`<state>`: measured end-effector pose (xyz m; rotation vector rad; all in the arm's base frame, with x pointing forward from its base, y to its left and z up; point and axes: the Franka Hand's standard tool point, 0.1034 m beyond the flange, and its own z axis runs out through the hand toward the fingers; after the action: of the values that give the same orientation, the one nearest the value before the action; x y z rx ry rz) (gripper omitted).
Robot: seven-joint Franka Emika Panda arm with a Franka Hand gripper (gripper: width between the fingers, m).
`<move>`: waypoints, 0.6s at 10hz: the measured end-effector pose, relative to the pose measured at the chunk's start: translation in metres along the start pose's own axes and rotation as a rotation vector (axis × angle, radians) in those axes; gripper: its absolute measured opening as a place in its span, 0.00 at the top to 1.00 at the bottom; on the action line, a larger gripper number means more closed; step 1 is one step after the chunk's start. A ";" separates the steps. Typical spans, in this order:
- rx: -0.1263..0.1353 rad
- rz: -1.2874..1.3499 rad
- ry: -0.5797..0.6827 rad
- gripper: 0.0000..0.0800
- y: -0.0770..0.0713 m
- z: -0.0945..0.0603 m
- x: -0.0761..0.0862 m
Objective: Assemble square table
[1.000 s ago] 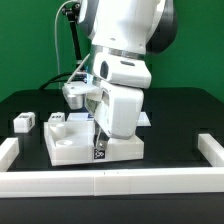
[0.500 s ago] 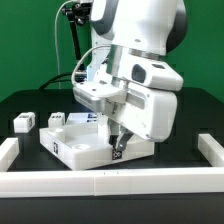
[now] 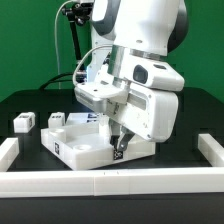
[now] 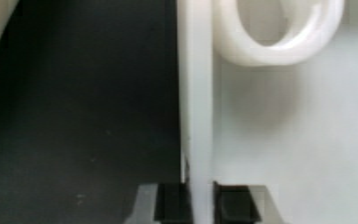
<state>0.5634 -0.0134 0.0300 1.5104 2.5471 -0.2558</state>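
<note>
The square table's white slab (image 3: 78, 146) lies flat on the black table, a little left of centre in the exterior view. My gripper (image 3: 119, 146) comes down on the slab's front right part. In the wrist view the slab's thin raised rim (image 4: 197, 100) runs straight between my black fingertips (image 4: 165, 203), and my gripper (image 4: 201, 203) is shut on it. Beside the rim the slab (image 4: 300, 140) carries a round raised ring (image 4: 265, 48). Two small white legs (image 3: 22, 122) (image 3: 56, 120) stand apart at the exterior view's left.
Long white border rails run along the front (image 3: 100, 183), the exterior view's left (image 3: 8, 150) and its right (image 3: 212, 148). The big white arm body (image 3: 150, 95) hangs over the slab's right half and hides what lies behind it.
A second ago the arm stood further to the exterior view's left. It has swung right and turned, and the slab has turned with it. Over the last half second little moved.
</note>
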 end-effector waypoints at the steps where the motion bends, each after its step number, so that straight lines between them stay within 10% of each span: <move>1: 0.005 -0.074 0.002 0.93 -0.002 0.002 -0.002; 6: 0.049 -0.192 0.008 0.93 0.012 -0.007 0.035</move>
<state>0.5574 0.0236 0.0282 1.2853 2.7130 -0.3395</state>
